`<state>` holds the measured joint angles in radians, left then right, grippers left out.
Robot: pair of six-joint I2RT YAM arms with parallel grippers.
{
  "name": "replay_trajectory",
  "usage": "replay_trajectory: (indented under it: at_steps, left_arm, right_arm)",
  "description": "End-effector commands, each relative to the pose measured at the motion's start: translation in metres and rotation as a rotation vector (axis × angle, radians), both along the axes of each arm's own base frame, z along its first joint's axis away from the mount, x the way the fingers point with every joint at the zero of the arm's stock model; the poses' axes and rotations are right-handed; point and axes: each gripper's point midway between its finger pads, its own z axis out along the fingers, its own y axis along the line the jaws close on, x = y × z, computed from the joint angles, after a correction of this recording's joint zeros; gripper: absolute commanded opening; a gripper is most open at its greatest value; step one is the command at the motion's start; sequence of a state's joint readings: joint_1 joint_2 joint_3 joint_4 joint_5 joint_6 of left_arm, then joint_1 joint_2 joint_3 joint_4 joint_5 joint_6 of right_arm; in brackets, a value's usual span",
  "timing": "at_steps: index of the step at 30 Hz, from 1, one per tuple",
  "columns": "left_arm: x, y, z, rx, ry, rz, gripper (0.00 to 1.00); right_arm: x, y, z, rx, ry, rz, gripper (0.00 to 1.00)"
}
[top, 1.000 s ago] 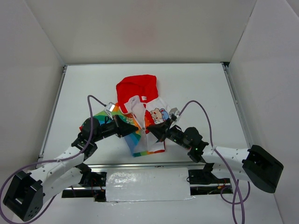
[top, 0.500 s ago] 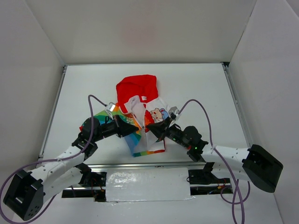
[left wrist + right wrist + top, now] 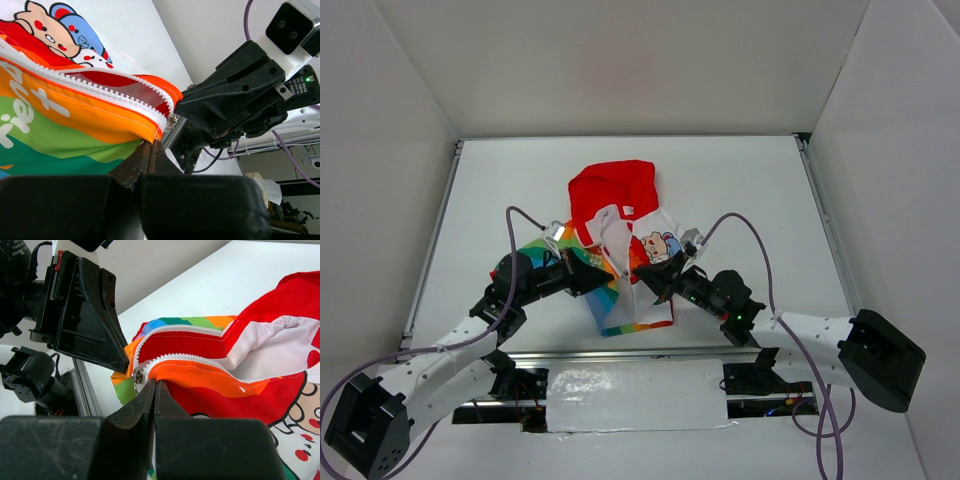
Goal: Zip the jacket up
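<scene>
The jacket (image 3: 658, 245) lies mid-table, red hood (image 3: 612, 190) at the far end, rainbow side on the left, cartoon print on the right. Its front is open and both lower front edges are lifted. My left gripper (image 3: 603, 277) is shut on the rainbow side's orange hem corner (image 3: 151, 142), just below the white zipper teeth (image 3: 100, 90). My right gripper (image 3: 646, 286) is shut on the other side's orange edge (image 3: 155, 382), right beside the metal zipper slider (image 3: 138, 376). The two grippers face each other a few centimetres apart; the left one shows in the right wrist view (image 3: 85, 320).
A metal rail (image 3: 620, 352) runs along the table's near edge just below the jacket's hem. Purple cables (image 3: 750, 235) loop over both arms. White walls enclose the table on three sides.
The left arm has shifted slightly left and down, drawing its hem corner with it. The right arm and the rest of the jacket have barely moved.
</scene>
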<state>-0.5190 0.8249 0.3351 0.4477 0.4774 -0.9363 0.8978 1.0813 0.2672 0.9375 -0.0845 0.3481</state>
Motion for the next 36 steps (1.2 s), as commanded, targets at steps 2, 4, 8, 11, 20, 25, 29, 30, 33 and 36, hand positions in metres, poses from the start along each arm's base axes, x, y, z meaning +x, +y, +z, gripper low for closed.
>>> replay_trajectory:
  at_steps: [2, 4, 8, 11, 20, 25, 29, 30, 33, 36]
  left_arm:
    - [0.004, -0.002, 0.025, -0.013, -0.091, -0.005, 0.00]
    - [0.003, -0.002, 0.023, -0.015, -0.087, -0.006, 0.00]
    - [0.003, -0.002, 0.023, -0.020, -0.085, -0.003, 0.00]
    - [0.003, -0.002, 0.027, -0.025, -0.094, -0.002, 0.00]
    - [-0.002, -0.002, 0.040, -0.061, -0.117, -0.016, 0.00]
    - [-0.003, -0.002, 0.041, -0.069, -0.118, -0.021, 0.00]
    - [-0.002, -0.003, 0.039, -0.068, -0.113, -0.022, 0.00]
    - [-0.002, -0.003, 0.039, -0.070, -0.114, -0.025, 0.00]
    - [-0.003, -0.005, 0.037, -0.073, -0.107, -0.034, 0.00]
    - [-0.001, -0.005, 0.035, -0.066, -0.106, -0.028, 0.00]
  right_arm:
    - [0.001, -0.003, 0.020, 0.055, -0.054, -0.011, 0.00]
    - [0.000, -0.003, 0.022, 0.056, -0.058, -0.005, 0.00]
    - [0.000, -0.001, 0.018, 0.042, -0.054, 0.003, 0.00]
    - [0.000, -0.001, 0.015, 0.039, -0.052, 0.003, 0.00]
    - [-0.003, 0.002, 0.012, 0.026, -0.051, 0.024, 0.00]
    - [-0.004, 0.003, 0.013, 0.029, -0.051, 0.029, 0.00]
    - [-0.005, 0.004, 0.014, 0.028, -0.054, 0.038, 0.00]
    - [-0.004, 0.004, 0.013, 0.026, -0.051, 0.039, 0.00]
    - [-0.004, 0.004, 0.014, 0.027, -0.051, 0.035, 0.00]
    - [-0.004, 0.004, 0.017, 0.035, -0.056, 0.037, 0.00]
